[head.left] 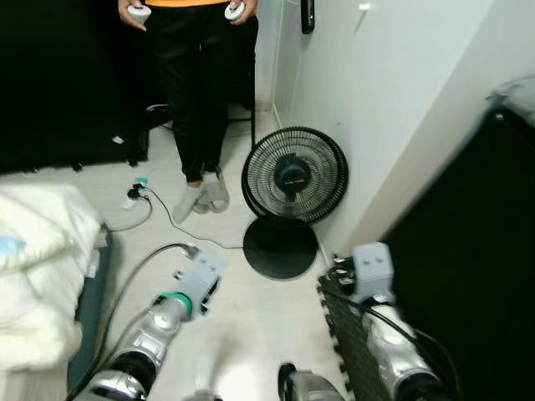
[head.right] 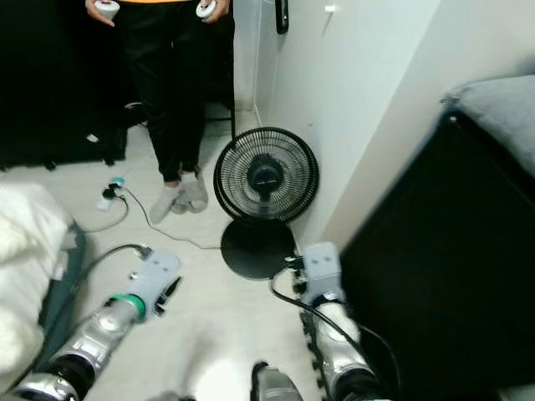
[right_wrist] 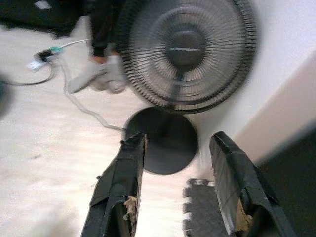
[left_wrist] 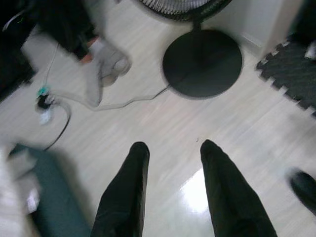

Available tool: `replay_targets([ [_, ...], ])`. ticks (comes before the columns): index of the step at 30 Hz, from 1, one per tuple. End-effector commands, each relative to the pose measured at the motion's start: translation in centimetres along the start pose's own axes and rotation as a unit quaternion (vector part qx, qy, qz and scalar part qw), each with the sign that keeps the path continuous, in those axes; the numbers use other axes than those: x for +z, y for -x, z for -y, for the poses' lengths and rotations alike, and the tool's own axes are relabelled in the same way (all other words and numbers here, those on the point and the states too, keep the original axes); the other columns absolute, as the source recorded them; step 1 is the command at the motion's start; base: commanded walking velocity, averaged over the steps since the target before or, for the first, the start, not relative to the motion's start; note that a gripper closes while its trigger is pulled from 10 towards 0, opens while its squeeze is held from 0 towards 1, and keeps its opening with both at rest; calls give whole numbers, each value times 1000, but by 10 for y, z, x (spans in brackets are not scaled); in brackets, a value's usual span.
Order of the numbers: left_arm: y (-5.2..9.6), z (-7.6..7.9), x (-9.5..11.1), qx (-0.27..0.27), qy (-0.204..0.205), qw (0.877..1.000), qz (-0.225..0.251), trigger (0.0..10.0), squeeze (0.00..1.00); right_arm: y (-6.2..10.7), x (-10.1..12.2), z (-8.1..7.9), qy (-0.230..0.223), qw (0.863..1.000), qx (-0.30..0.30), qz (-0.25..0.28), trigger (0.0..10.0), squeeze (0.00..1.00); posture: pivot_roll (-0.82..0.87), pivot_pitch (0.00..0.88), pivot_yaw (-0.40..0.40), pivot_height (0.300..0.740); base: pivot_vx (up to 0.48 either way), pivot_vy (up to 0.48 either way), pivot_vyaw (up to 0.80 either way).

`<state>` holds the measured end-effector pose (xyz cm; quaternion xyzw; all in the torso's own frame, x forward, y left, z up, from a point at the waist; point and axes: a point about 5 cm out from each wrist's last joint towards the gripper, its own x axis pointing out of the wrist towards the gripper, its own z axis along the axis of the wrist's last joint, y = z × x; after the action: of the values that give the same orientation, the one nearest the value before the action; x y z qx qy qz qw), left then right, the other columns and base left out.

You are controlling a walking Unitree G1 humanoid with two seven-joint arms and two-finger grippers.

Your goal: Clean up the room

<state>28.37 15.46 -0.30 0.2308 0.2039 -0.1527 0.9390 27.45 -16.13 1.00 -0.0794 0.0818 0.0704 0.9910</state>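
Observation:
A black floor fan (head.left: pixel 294 174) stands on its round base (head.left: pixel 281 247) against the white wall. My left gripper (left_wrist: pixel 170 148) is open over the pale floor, a short way before the fan's base (left_wrist: pixel 202 61), with nothing between its fingers. My right gripper (right_wrist: pixel 177 143) is open too, pointing at the fan (right_wrist: pixel 187 52) and its base, empty. Both silver arms (head.left: pixel 171 309) reach forward low over the floor. White bedding (head.left: pixel 38 267) lies on a dark green mattress edge at my left.
A person in black trousers and grey socks (head.left: pixel 203 194) stands behind the fan holding two controllers. A cable and power strip (head.left: pixel 134 194) lie on the floor at the left. Black foam mat tiles (head.left: pixel 347 334) and dark furniture (head.right: pixel 451 251) are at my right.

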Motion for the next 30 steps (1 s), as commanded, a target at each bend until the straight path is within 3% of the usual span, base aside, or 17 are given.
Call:
replay_targets([
  [1,2,3,-5,-6,4,1000,-8,10000,0,2,-3,1,7,1000,7,-9,10000,0,-56,0,53,740,0,0,763],
  [30,1,8,-3,-25,-10,1000,-5,10000,0,6,-11,-5,27,999,33,-24,10000,0,-57,0,54,740,0,0,753],
])
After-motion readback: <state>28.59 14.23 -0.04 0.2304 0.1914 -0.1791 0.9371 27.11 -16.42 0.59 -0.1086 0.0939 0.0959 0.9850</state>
